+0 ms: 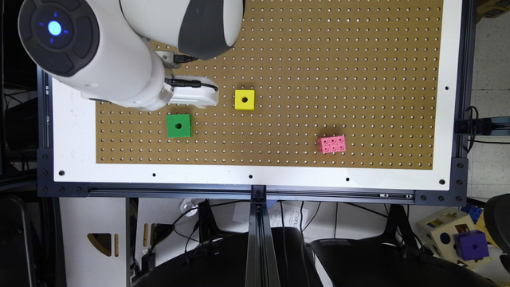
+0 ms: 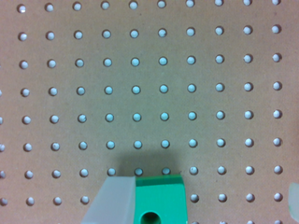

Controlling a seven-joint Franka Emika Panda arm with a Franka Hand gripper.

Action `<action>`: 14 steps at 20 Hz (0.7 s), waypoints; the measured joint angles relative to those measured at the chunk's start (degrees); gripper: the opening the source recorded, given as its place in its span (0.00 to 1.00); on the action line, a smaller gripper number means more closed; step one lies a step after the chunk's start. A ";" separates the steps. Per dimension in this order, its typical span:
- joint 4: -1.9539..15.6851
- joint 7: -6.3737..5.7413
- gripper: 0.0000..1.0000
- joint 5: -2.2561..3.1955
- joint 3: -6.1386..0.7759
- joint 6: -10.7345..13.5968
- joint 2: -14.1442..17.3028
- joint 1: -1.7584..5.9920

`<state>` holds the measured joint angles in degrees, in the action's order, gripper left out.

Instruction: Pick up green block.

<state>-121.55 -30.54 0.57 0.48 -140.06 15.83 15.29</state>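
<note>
Approach step: white gripper (image 1: 195,95) hangs near bright green square block w/ round centre hole (image 1: 178,125), fingers spread, not gripping; next needs centring over block, then descent

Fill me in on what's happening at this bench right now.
A Franka arm is going after the green block on the brown pegboard. Its end effector hangs over the board just beside that block, which lies flat and not lifted. The wrist view shows the block's top with its round hole close below the camera, next to a translucent fingertip. A yellow block and a pink studded brick lie further toward the exterior view's right, untouched.
</note>
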 joint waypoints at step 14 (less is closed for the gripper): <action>4.96 1.77 1.00 0.01 0.16 -1.50 6.51 2.05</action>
<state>-116.59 -28.77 0.59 0.64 -141.56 22.34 17.34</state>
